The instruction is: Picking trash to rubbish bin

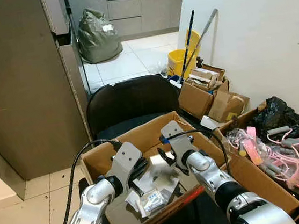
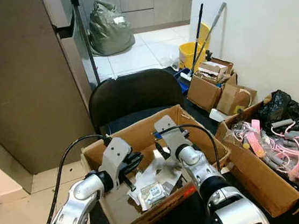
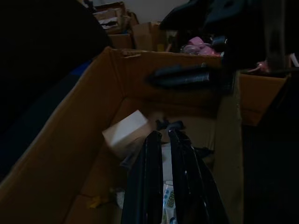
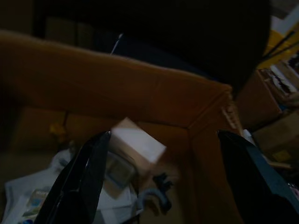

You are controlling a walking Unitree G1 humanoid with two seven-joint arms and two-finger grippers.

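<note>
Both arms reach into the open brown cardboard box in front of the black chair. Left gripper is over the box's left half; its wrist view shows the two black fingers almost together, narrow gap, nothing pinched. Below them is a pile of white paper and plastic wrappers on the box floor. Right gripper is over the middle of the box; its wrist view shows the fingers spread wide, holding nothing. A small white carton lies tilted in the box between and beyond those fingers; whether they touch it, can't tell.

Head views show what the dark wrist views don't: grey bulging rubbish bag on the tiled floor well behind the chair, yellow mop bucket by the white wall, second cardboard box of pink and grey tubing to the right, with a black plastic bag behind it.
</note>
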